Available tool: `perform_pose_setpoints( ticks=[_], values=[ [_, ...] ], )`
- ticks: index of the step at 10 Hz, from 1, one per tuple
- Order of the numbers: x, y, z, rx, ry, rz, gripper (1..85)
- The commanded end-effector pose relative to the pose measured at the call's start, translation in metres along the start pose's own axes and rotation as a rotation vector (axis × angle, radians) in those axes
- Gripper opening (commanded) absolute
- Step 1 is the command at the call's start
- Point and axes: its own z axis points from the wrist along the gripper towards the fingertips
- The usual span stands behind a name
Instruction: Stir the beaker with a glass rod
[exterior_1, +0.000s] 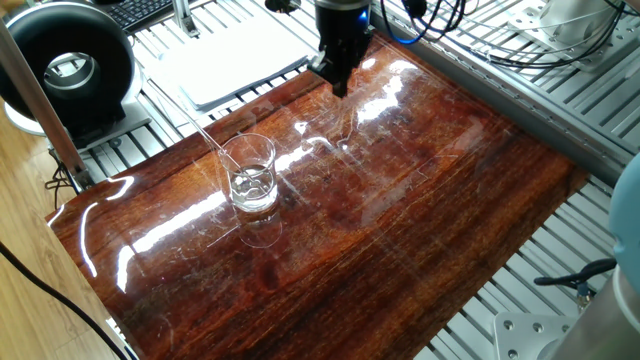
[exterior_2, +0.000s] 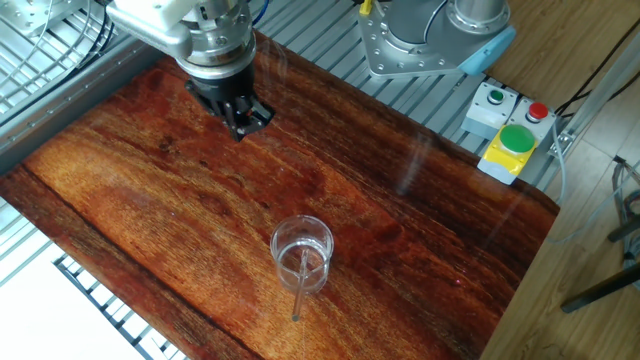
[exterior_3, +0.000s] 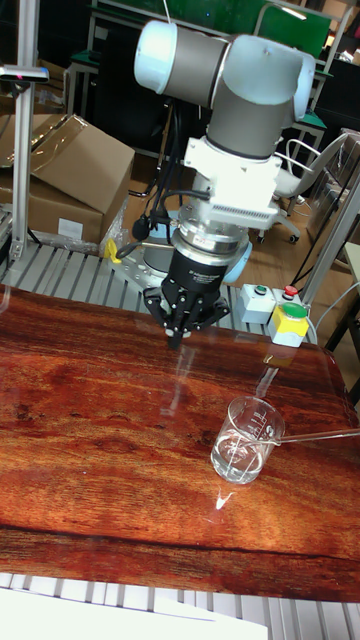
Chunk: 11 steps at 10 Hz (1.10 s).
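The beaker (exterior_3: 245, 438) stands upright on the wooden table (exterior_3: 80, 450), a little clear liquid in its base. The glass rod (exterior_3: 320, 434) leans inside it, its upper end jutting past the rim. Farther back, well apart, the gripper (exterior_3: 180, 335) hangs over the table's far part — fingers pressed together, holding nothing.

The grey-and-pale-blue jointed robot arm (exterior_3: 240, 80) reaches down over the far part of the table, its wrist pointing straight downward. Its black three-finger gripper (exterior_1: 339, 86) (exterior_2: 241, 126) (exterior_3: 178, 337) hangs above the surface, fingers drawn together to a narrow tip, apparently holding nothing, though the tips are small.
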Motion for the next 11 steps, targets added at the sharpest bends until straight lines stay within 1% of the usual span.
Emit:
perform_pose_setpoints(
  ticks=[1,2,3,4,5,7,8,9,10,11],
  values=[
    [-0.034,0.03,-0.016,-0.083,-0.098,-0.129,1.0],
    [-0.041,0.031,-0.024,-0.06,-0.093,-0.185,1.0],
    [-0.045,0.037,-0.03,-0.045,-0.072,-0.254,1.0],
    [-0.056,0.053,-0.032,-0.063,-0.073,-0.281,1.0],
    [-0.065,0.077,-0.031,-0.092,-0.074,-0.28,1.0],
    [-0.071,0.09,-0.026,-0.042,-0.054,-0.355,1.0],
    [-0.071,0.103,-0.026,-0.06,-0.05,-0.362,1.0],
    [-0.076,0.115,-0.026,-0.061,-0.06,-0.376,1.0],
    [-0.081,0.127,-0.026,-0.053,-0.068,-0.383,1.0],
    [-0.091,0.144,-0.025,-0.05,-0.103,-0.39,1.0]
  ],
)
